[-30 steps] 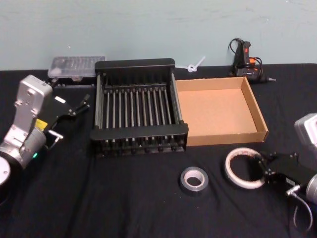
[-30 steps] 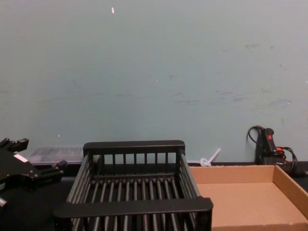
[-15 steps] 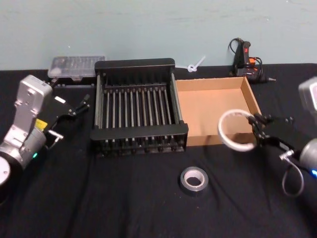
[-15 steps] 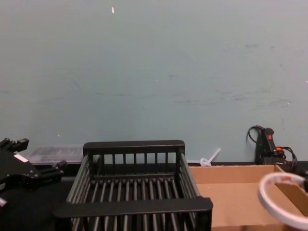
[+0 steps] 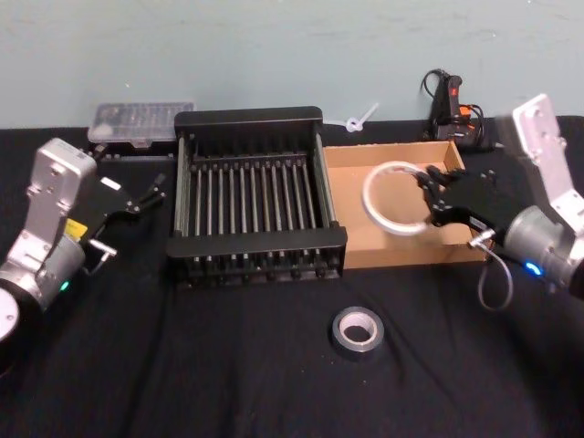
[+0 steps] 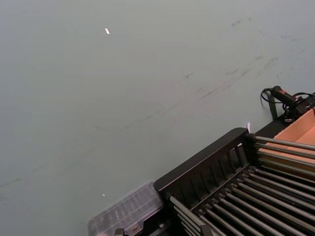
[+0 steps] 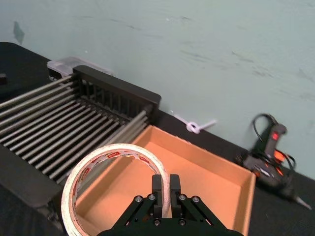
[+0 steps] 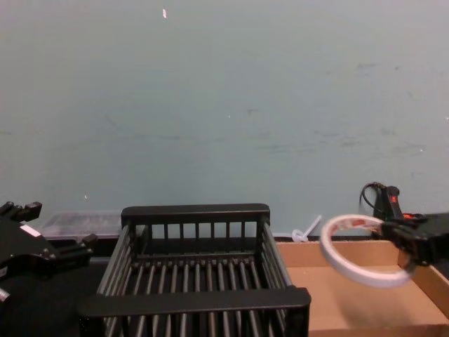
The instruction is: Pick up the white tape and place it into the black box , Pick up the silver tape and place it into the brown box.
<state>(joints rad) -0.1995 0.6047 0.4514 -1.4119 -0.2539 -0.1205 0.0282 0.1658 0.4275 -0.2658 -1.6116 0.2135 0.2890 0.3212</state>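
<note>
Head view: the white tape (image 5: 394, 197) is being carried left by the right gripper (image 5: 432, 203), clamped on its rim, now up over the brown box (image 5: 467, 196) instead of on the table in front of it. Black box (image 5: 248, 118) looks next; silver tape (image 5: 356, 328) is being left alone.

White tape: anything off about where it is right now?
Yes. The right gripper holds the white tape tilted in the air above the brown box, short of the black box where it belongs.
</note>
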